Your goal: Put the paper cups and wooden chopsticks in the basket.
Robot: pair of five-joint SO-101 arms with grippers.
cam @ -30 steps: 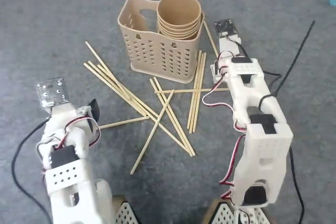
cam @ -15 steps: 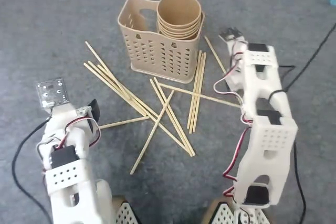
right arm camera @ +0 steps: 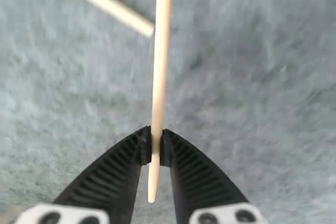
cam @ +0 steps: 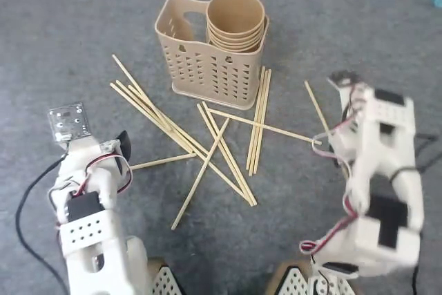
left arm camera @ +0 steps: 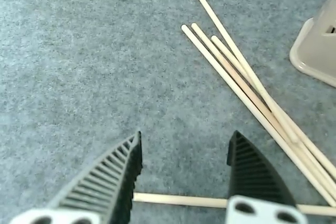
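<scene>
Right wrist view: the right gripper (right arm camera: 155,142) is clamped tight on one wooden chopstick (right arm camera: 160,51), its jaws nearly together with only the stick between them. It grips close to one end, so a short stub pokes back toward the camera and the long part runs out ahead toward the top of the frame. That hold probably lets the far end be aimed at an opening and dropped in end first. Another chopstick (right arm camera: 100,1) lies slantwise on the grey carpet at the upper left. In the high view the basket (cam: 200,67) stands at upper centre with the stacked paper cups (cam: 238,12) already nested in its right half. This leaves its left half free, seemingly for the sticks. The loose chopsticks (cam: 221,150) lie crisscrossed on the carpet (cam: 69,46) in mid-frame, in front of the basket, and the right arm stands at the right edge, well apart from it. The left gripper (left arm camera: 184,140) hangs wide open and holds nothing. A single stick (left arm camera: 178,199) lies crosswise beneath its jaws, and a sheaf of sticks (left arm camera: 252,93) runs down to the lower right, below the basket's corner at the right edge.
</scene>
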